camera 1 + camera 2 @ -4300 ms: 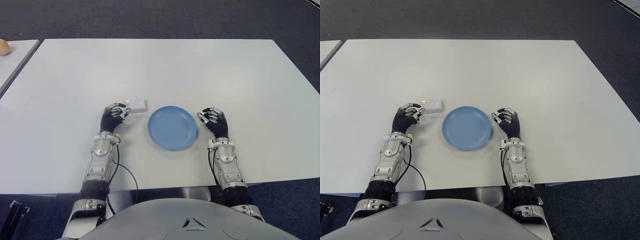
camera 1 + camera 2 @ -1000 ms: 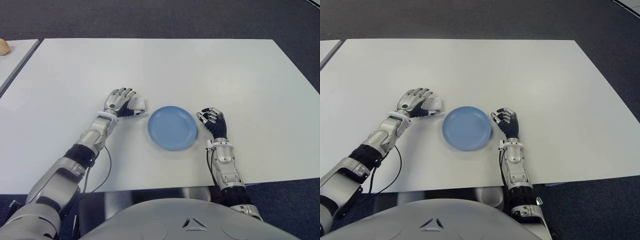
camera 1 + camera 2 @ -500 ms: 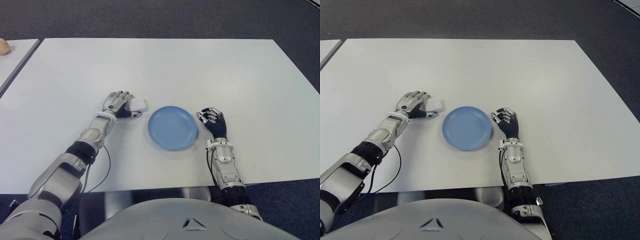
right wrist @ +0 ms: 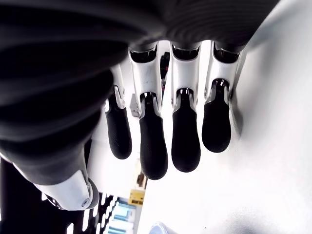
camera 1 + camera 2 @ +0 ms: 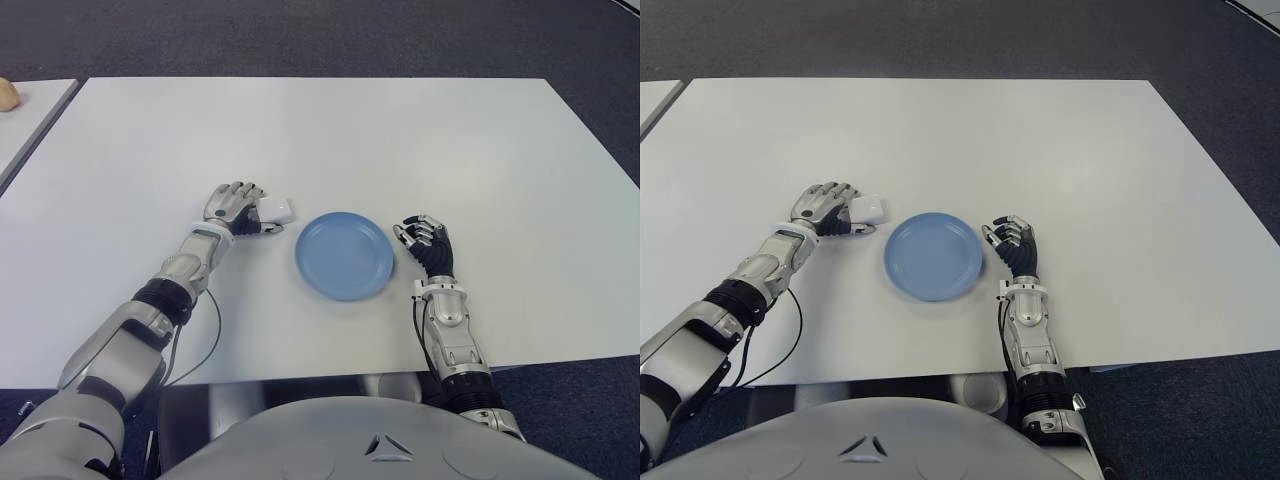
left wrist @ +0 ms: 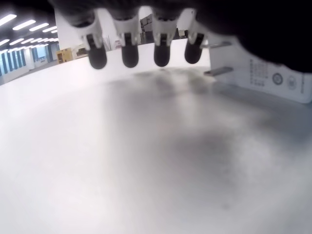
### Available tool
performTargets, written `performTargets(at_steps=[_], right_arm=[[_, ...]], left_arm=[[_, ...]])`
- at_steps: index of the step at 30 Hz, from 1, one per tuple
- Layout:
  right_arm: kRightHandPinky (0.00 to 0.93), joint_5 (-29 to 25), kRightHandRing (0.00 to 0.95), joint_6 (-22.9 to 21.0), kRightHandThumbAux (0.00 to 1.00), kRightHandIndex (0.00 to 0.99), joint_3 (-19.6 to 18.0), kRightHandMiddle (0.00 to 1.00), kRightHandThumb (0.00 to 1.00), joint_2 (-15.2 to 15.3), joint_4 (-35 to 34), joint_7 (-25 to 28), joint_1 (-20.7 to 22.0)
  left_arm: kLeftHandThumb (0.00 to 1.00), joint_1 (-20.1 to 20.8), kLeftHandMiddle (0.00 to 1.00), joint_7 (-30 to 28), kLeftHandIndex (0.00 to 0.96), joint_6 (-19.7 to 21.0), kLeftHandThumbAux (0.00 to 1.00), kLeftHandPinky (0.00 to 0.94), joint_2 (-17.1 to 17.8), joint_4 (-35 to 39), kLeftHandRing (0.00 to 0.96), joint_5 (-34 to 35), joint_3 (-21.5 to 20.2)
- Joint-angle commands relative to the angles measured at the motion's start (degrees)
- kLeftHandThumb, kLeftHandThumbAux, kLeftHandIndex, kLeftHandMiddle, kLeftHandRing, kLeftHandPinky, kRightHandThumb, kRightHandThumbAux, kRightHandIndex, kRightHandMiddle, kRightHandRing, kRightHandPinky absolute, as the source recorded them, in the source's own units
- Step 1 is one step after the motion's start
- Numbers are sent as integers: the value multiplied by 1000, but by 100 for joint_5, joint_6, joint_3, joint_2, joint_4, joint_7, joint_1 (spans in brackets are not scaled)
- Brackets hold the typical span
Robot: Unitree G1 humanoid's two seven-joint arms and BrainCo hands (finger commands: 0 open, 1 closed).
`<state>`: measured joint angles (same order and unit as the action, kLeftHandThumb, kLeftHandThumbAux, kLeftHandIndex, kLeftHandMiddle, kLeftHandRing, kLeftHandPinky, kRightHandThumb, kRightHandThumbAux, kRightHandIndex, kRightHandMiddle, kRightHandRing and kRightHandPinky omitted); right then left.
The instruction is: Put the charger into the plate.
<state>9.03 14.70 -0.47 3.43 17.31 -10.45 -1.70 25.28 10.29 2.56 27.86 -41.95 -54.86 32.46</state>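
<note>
The white charger (image 5: pixel 278 210) lies on the white table (image 5: pixel 400 150), just left of the round blue plate (image 5: pixel 345 255). My left hand (image 5: pixel 236 208) is over the charger's left end with its fingers (image 6: pixel 129 53) spread open. In the left wrist view the charger (image 6: pixel 265 73) shows its two metal prongs, and its body is tucked under the thumb side of the hand. Most of the charger's body shows in the eye views. The plate holds nothing. My right hand (image 5: pixel 426 240) shows just right of the plate, with its fingers (image 4: pixel 185 131) curled and nothing in them.
A second table with a tan object (image 5: pixel 8 93) on it stands at the far left. A thin black cable (image 5: pixel 208 335) hangs along my left forearm. Dark carpet surrounds the table, whose front edge runs close to my body.
My left hand's fingers have opened over the charger, and the hand has since drawn slightly back. The right hand and the plate have not moved.
</note>
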Motion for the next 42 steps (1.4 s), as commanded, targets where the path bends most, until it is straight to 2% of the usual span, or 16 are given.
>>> performTargets(at_steps=[1, 14, 15, 18, 21, 24, 25, 26, 29, 30, 33, 36, 42], right_arm=[[634, -36, 636, 20, 730, 431, -10, 631, 704, -16, 51, 34, -36], [630, -66, 635, 46, 731, 431, -20, 628, 705, -25, 40, 61, -49], [630, -68, 635, 54, 731, 431, -23, 627, 705, -26, 42, 60, -50], [627, -57, 635, 58, 730, 431, -25, 626, 705, -27, 40, 52, -52], [622, -36, 632, 41, 730, 431, -24, 625, 705, -31, 32, 37, -54], [620, -33, 631, 21, 730, 431, -23, 624, 705, -35, 16, 39, -57], [621, -34, 630, 19, 730, 431, -23, 625, 705, -38, 12, 41, -59], [622, -35, 630, 18, 730, 431, -23, 625, 705, -40, 8, 42, -60], [624, -37, 629, 22, 730, 431, -25, 625, 705, -45, 4, 44, -62], [624, -36, 629, 24, 730, 431, -25, 625, 705, -47, 4, 43, -63], [626, -40, 631, 23, 730, 431, -26, 625, 705, -52, 12, 46, -61], [626, -36, 633, 22, 730, 431, -30, 626, 705, -52, 27, 42, -54], [626, -19, 634, -12, 730, 431, -31, 626, 705, -54, 12, 32, -62]], left_arm=[[496, -80, 0, -298, 0, -11, 164, 0, 40, -139, 0, 62, 89], [620, 21, 0, -554, 0, 93, 284, 0, 46, -326, 0, 189, 66], [659, 22, 53, -540, 25, 112, 316, 47, 31, -347, 57, 228, 34], [710, -28, 131, -398, 83, 242, 360, 127, -24, -299, 129, 360, -105], [744, -91, 237, -207, 250, 319, 408, 242, -15, -191, 211, 466, -231], [752, -185, 325, 28, 360, 269, 441, 318, 13, -35, 292, 583, -374], [743, -201, 385, 108, 387, 216, 529, 381, 11, -33, 361, 622, -404], [779, -208, 417, 157, 401, 181, 577, 445, 9, -41, 438, 648, -415], [820, -246, 476, 316, 403, 50, 636, 566, 27, -15, 564, 753, -489], [824, -261, 483, 366, 403, 4, 642, 580, 19, -7, 578, 800, -526], [838, -314, 518, 393, 401, -71, 660, 714, 16, 99, 691, 929, -620], [841, -364, 532, 322, 398, -106, 666, 795, -5, 213, 766, 1098, -736], [845, -443, 542, 225, 398, -172, 669, 853, -11, 400, 831, 1332, -877]])
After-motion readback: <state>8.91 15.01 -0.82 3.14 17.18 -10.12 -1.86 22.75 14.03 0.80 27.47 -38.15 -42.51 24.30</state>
